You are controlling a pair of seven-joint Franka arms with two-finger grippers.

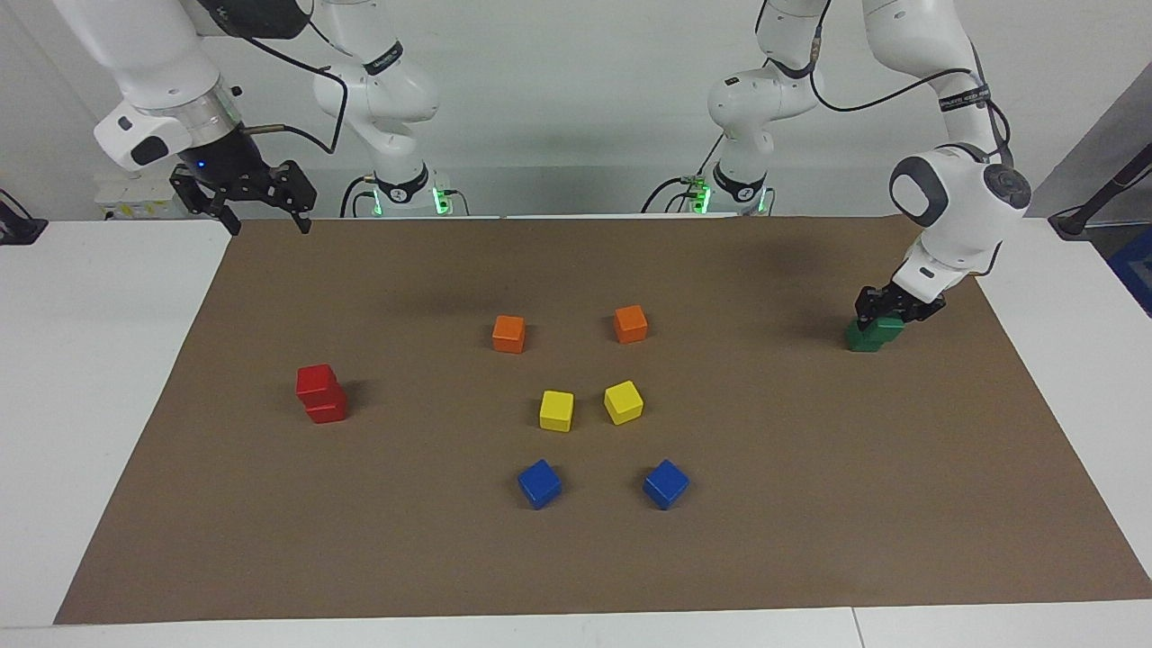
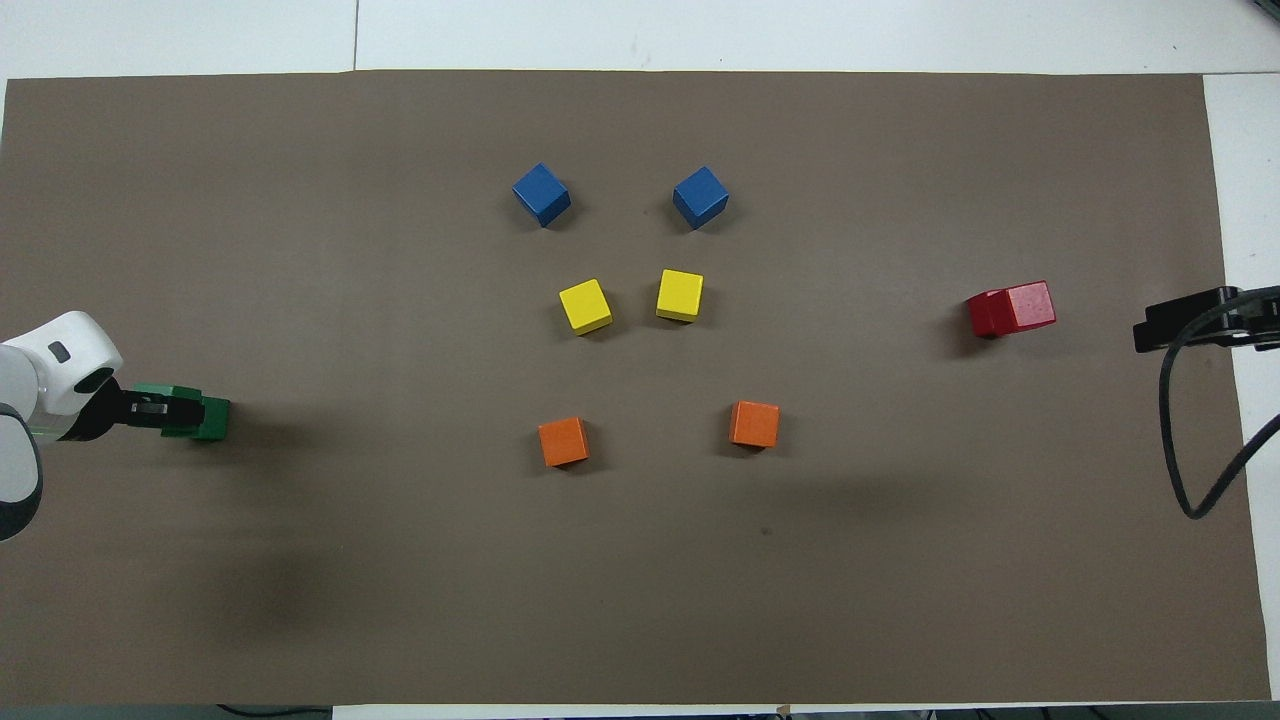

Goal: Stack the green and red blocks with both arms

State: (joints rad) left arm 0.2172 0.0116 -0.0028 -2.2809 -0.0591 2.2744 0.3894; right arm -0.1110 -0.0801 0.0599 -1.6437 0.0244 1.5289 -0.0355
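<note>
- Left claw (image 1: 886,317) is down at my left arm's end of the desk (image 1: 90,360), its tips at either side of the upper of the two green blocks (image 1: 875,335).
- Cannot tell whether the tips press on that block or stand just off it.
- Green blocks: stacked, one on the other, on the brown mat (image 1: 810,495). The upper one sits turned and a little off-centre on the lower one.
- Right claw (image 1: 267,216) is wide, holding nothing. It hangs raised over the mat's edge at my right arm's end; that arm waits.
- Red blocks (image 1: 321,394): stacked as a pair at the right arm's end of the mat, the upper one shifted slightly on the lower. They are well apart from the right claw and a little farther from the robots than the green pair.
- Between the two stacks, mid-mat, are three loose pairs in rows.
- Two orange blocks (image 1: 508,334) lie nearest the robots.
- Two yellow blocks (image 1: 556,410) come next, close together.
- Two blue blocks (image 1: 539,483) lie farthest out.
- None of these six touches another.
</note>
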